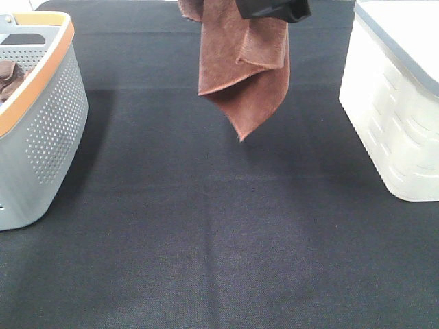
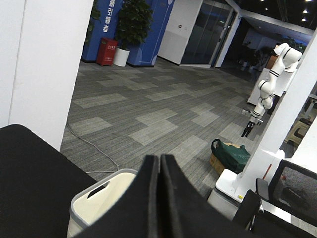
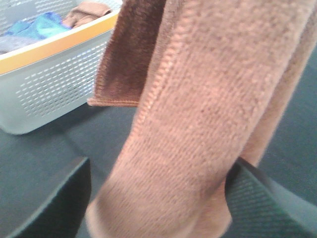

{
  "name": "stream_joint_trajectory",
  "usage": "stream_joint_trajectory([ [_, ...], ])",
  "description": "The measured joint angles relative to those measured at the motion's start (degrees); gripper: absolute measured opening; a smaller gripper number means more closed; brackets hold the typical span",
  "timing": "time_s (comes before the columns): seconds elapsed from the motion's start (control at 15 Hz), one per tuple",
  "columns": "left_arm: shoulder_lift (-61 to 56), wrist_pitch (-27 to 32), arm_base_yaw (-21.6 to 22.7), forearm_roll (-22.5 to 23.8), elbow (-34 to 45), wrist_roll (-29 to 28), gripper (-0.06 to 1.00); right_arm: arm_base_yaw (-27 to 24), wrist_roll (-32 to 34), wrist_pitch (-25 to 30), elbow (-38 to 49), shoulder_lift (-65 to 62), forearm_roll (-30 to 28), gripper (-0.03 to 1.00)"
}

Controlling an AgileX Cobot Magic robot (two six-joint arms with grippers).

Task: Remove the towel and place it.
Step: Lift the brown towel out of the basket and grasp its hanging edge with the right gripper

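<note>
The right gripper (image 1: 273, 9) has its jaws part open around the folds of the reddish-brown fuzzy microfiber towel (image 1: 243, 68). In the right wrist view the cloth fills the space between the two dark fingers (image 3: 49, 203). The left gripper (image 2: 159, 161) has its jaws shut on the towel's upper part and points away from the work area.

**Position of the towel.** The towel hangs in the air below the left gripper, above the far middle of the table (image 1: 219, 260). Its lowest corner is clear of the table surface. It is well apart from the grey perforated plastic basket with the orange rim (image 1: 48, 116) on the left and from the white ribbed plastic bin with the grey lid (image 1: 391, 123) on the right.

**Step in hand.** Removal appears complete; the left gripper holds the towel up while the right gripper moves in to grasp it. The move after that probably calls for lowering until the hanging corner meets the table, then opening the jaws so the cloth settles without bunching.

**Materials.** The towel has a short, soft pile and a stitched hem, and it drapes in loose overlapping folds ending in a point. The table cover is a flat black woven fabric. The basket holds further cloths, one of them brown (image 1: 8, 77).
</note>
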Motion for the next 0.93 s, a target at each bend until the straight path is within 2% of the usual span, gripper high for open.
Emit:
stream_joint_trajectory([
  [0.47, 0.0, -0.3, -0.1, -0.8, 0.0, 0.0, 0.00, 0.0, 1.3, -5.4, 0.0, 2.2, 1.9, 0.72],
  [0.6, 0.0, -0.7, -0.3, -1.2, 0.0, -0.1, 0.00, 0.0, 2.4, -7.7, 0.0, 2.8, 3.0, 0.78],
  [0.93, 0.0, -1.7, -0.3, -1.7, 0.0, -0.1, 0.00, 0.0, 2.5, -8.2, 0.0, 5.3, 3.2, 0.80],
])
